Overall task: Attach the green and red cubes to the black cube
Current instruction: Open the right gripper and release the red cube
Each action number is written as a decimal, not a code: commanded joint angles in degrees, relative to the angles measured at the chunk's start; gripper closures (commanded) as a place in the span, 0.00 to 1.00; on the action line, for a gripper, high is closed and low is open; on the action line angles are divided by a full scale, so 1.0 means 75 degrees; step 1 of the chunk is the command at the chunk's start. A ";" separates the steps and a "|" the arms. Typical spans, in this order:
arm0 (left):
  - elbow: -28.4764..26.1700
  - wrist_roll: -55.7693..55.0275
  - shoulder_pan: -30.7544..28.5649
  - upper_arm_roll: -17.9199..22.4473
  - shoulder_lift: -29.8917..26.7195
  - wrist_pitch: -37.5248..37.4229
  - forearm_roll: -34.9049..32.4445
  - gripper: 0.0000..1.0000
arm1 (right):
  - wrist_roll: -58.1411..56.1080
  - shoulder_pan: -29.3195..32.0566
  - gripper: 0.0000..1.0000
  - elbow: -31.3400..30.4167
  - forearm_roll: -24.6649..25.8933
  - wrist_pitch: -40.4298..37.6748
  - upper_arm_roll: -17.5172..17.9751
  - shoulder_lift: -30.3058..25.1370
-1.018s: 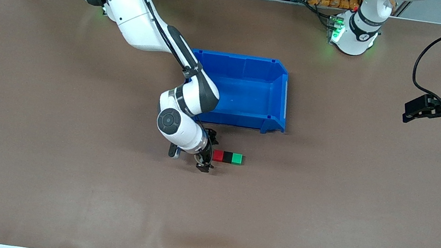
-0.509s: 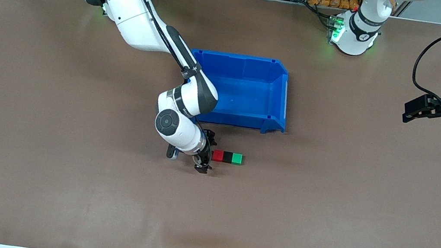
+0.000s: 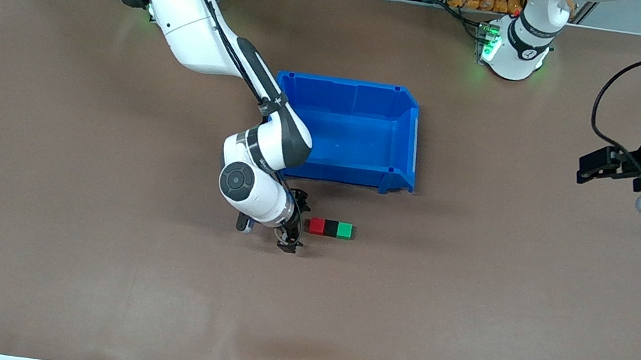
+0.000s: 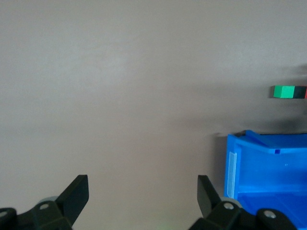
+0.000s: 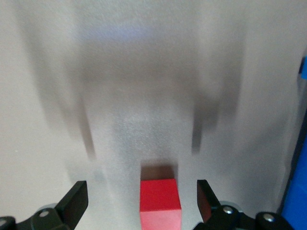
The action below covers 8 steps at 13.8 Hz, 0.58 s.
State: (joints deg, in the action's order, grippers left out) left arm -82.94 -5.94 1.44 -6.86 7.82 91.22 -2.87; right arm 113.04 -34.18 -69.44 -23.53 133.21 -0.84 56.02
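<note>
Sitting joined in row at frame centre, just below blue bin (image 3: 366,130): red cube (image 3: 317,225), black cube (image 3: 330,227), green cube (image 3: 344,230). Right end effector (image 3: 293,224) open beside red, empty. Left end effector (image 3: 605,164) open, waiting at right edge. Attachment looks done; next, retreat without nudging row.

Right arm (image 3: 201,41): glossy white shell segments, with dark grey bands at the joints.
Right wrist joint (image 3: 233,180): round dark grey cap on a white housing.
Cable on right arm (image 3: 236,62): thin, black, running along the white shell.
Left arm base (image 3: 515,44): white, with a black ring and a green light.
Left arm cable (image 3: 608,102): black, a long loop.
Left gripper (image 3: 605,165): black body.
</note>
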 commanded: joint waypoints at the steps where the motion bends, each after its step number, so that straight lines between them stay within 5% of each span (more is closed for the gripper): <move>1: 0.0043 0.0183 0.0136 -0.0081 0.0047 0.0224 -0.0027 0.00 | -0.0106 0.0140 0.00 0.0047 0.0114 -0.0172 0.0066 -0.0075; 8: 0.0055 0.0136 0.0101 -0.0082 0.0082 0.0213 -0.0051 0.00 | -0.0235 0.0351 0.00 0.0211 0.0173 -0.0464 0.0054 -0.0075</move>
State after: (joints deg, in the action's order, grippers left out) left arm -82.92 -5.47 2.62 -7.36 8.64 92.67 -2.87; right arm 111.89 -32.53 -68.69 -23.34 131.68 -1.03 55.98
